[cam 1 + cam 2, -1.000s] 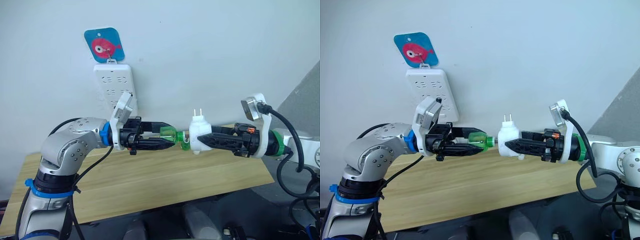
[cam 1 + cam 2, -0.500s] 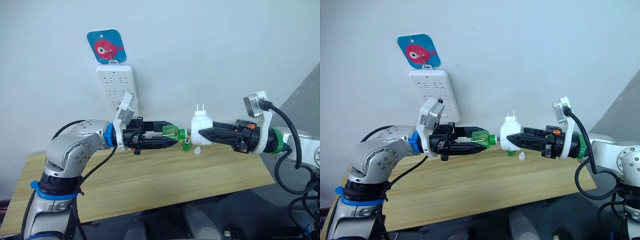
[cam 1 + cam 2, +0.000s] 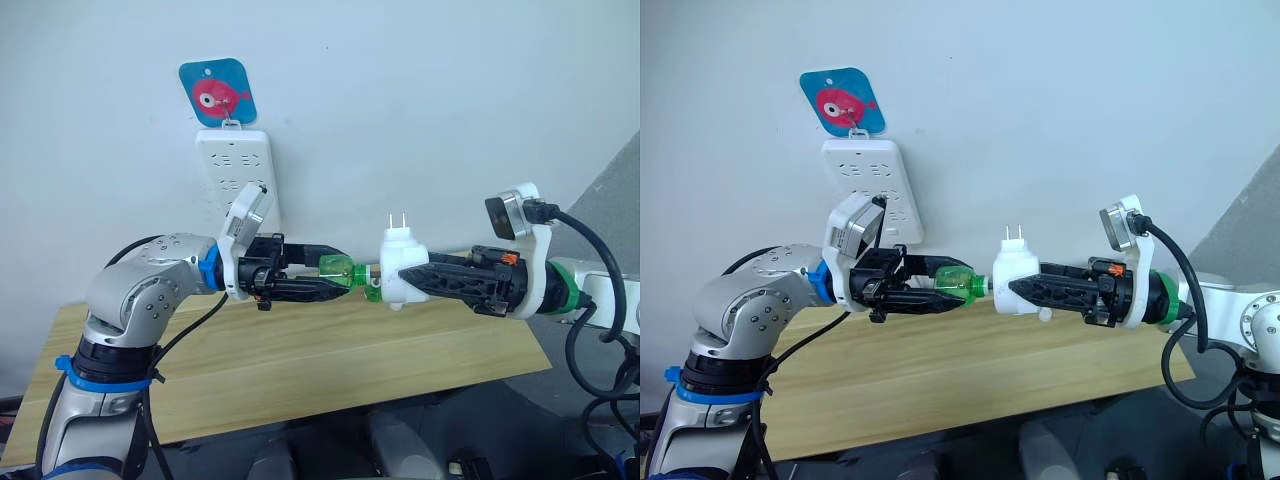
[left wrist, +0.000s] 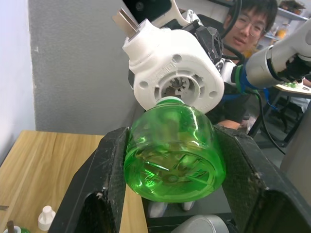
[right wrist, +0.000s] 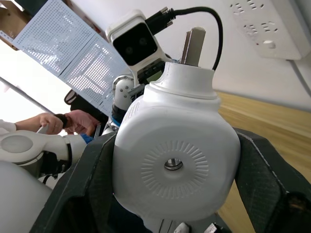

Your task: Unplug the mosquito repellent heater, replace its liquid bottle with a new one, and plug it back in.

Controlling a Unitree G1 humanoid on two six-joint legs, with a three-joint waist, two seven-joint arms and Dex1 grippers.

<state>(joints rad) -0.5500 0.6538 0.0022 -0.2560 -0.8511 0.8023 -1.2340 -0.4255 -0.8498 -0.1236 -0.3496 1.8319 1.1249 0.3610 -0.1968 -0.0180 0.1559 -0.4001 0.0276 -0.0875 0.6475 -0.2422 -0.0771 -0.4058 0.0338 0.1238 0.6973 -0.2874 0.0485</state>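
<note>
Above the wooden table (image 3: pixel 300 370), both arms meet in mid-air; the left gripper (image 3: pixel 335 275) has its two black fingers clamped on the green bottle (image 3: pixel 345 272), and the right gripper (image 3: pixel 405 278) is closed around the mosquito repellent heater (image 3: pixel 400 270), prongs pointing up. So the unplugging looks done, since the heater is well clear of the white power strip (image 3: pixel 238 175) on the wall; that strip hangs under a blue fish tag (image 3: pixel 217 93).

From the left wrist view the bottle's neck (image 4: pixel 170 101) sits right at the heater's round socket (image 4: pixel 174 88), touching or just entering; can't tell how far it's threaded. Looks like a loose white cap (image 4: pixel 46 217) on the table, with another bottle (image 4: pixel 13 229) beside it, so the bottle in hand is probably uncapped.

My guess: mid-swap, around halfway. What's left is seating the bottle fully, then plugging the heater back into the strip.
</note>
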